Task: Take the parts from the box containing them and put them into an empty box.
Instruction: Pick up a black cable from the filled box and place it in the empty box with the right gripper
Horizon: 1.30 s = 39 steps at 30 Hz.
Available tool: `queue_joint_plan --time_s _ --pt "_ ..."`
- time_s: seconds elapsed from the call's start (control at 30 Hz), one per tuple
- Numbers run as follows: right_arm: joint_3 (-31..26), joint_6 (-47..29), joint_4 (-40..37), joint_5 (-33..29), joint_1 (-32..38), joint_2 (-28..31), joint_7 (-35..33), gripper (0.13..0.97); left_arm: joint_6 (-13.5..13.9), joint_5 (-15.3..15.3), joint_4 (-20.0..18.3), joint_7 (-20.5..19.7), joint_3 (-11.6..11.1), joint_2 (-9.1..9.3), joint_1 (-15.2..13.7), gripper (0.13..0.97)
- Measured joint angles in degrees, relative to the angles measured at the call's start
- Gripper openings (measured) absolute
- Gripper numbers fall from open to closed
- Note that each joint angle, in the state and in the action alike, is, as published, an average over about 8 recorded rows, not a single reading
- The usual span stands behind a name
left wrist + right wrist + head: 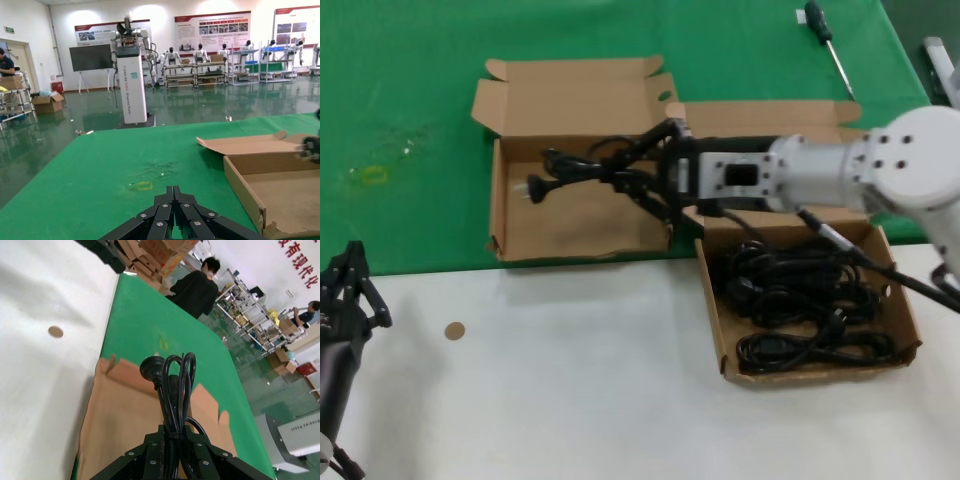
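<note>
My right gripper [625, 180] is shut on a bundled black power cord [570, 172] and holds it over the floor of the empty box [570, 235], the one with the scalloped lid, at the left. The cord's plug [535, 188] points left. In the right wrist view the cord [172, 385] runs out between the closed fingers [150, 445] above the box's brown floor [120, 430]. The box containing the parts [715, 300] stands to the right with several more coiled cords [800, 300]. My left gripper [350, 290] is parked at the lower left, shut and empty [173, 191].
A black-handled screwdriver [825, 35] lies on the green mat at the back right. The right box straddles the line where the green mat meets the white table [570, 400]. A small brown round spot [454, 330] lies on the white surface.
</note>
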Motion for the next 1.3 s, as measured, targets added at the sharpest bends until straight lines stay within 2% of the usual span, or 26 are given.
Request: queue_joint_plan --time_s 0.3,0.6,0.9,1.3 --pt "-1.9 3.5 -5.0 -1.8 1.7 -5.7 -1.2 0.214 0.0 0.0 0.0 0.0 0.0 0.00 0.0 0.152" --pt "-2.5 6.3 -13.5 -2.1 3.9 -10.0 -6.8 0.214 0.0 0.0 0.0 0.0 0.0 0.00 0.0 0.152" --pt "-1.4 8.0 -21.6 -0.9 6.2 -12.2 -12.9 0.214 0.0 0.0 0.0 0.0 0.0 0.00 0.0 0.152" --pt "-0.2 8.7 -27.9 0.4 8.0 -14.1 -17.1 0.221 0.0 0.0 0.0 0.0 0.0 0.00 0.0 0.152"
